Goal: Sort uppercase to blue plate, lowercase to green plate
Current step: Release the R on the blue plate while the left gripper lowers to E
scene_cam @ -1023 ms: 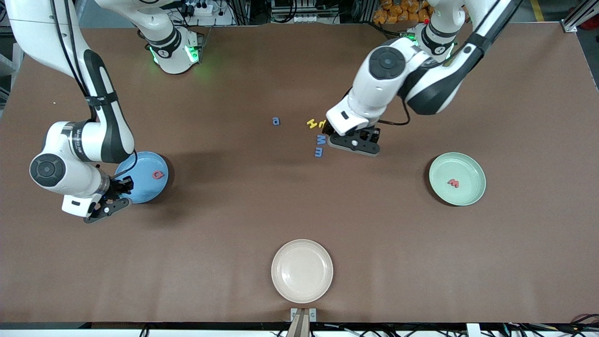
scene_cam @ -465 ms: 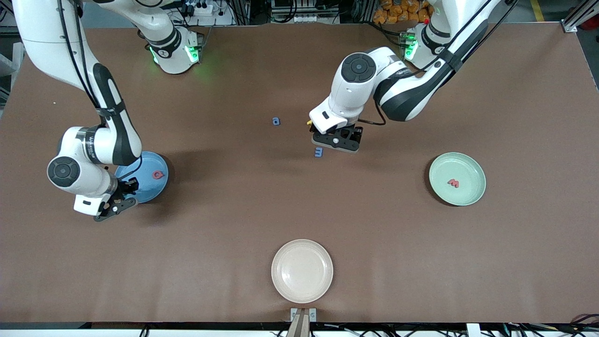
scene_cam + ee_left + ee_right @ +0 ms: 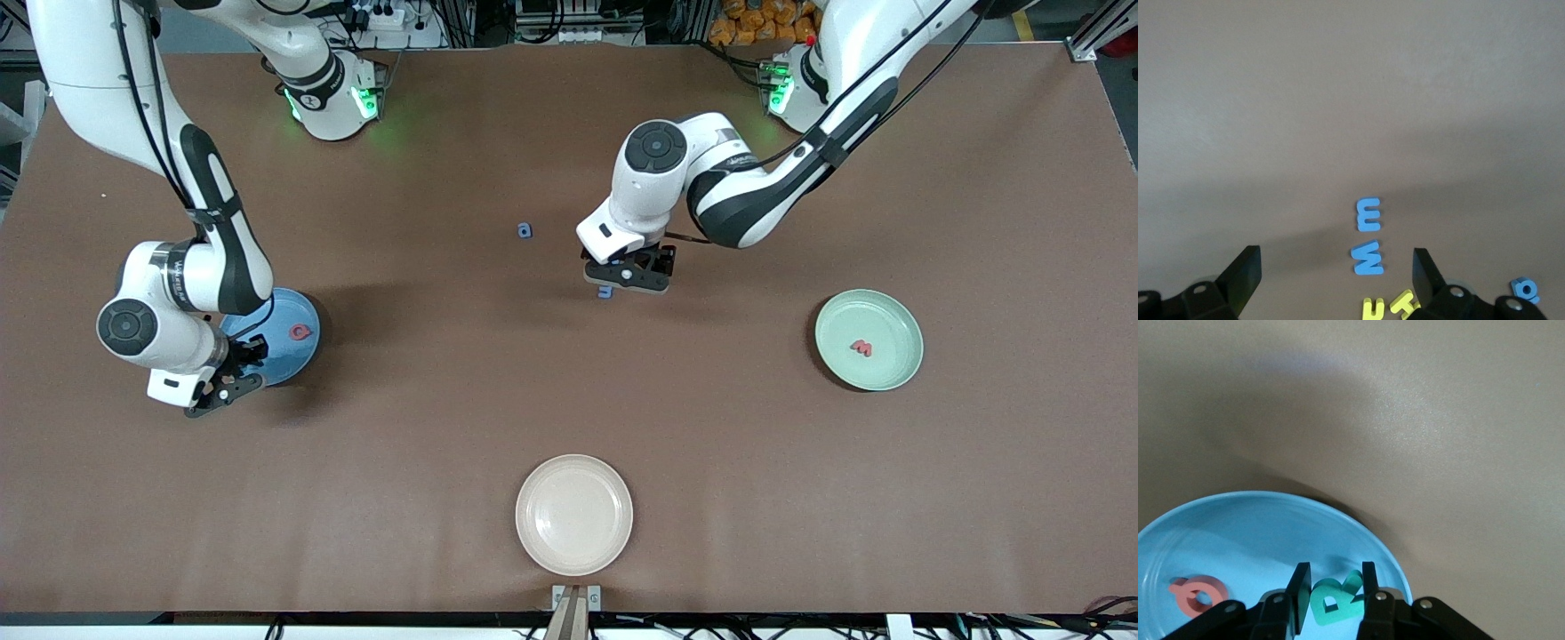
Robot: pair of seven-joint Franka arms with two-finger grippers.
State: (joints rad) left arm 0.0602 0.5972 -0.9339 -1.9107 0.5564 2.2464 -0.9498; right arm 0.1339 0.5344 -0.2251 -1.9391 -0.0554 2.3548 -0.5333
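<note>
- Right gripper hung over the blue plate, fingers pinched on the teal R; red Q already lay in the plate.
- Good release, I judged: lower close, then let go, since light foam may bounce.
- Left gripper hovered with fingers spread wide over the blue M and blue m, yellow letters beside them.
- Pale green plate held the red-orange m.
- Letters: flat matte foam; plates: smooth, shallow, round plastic.
</note>
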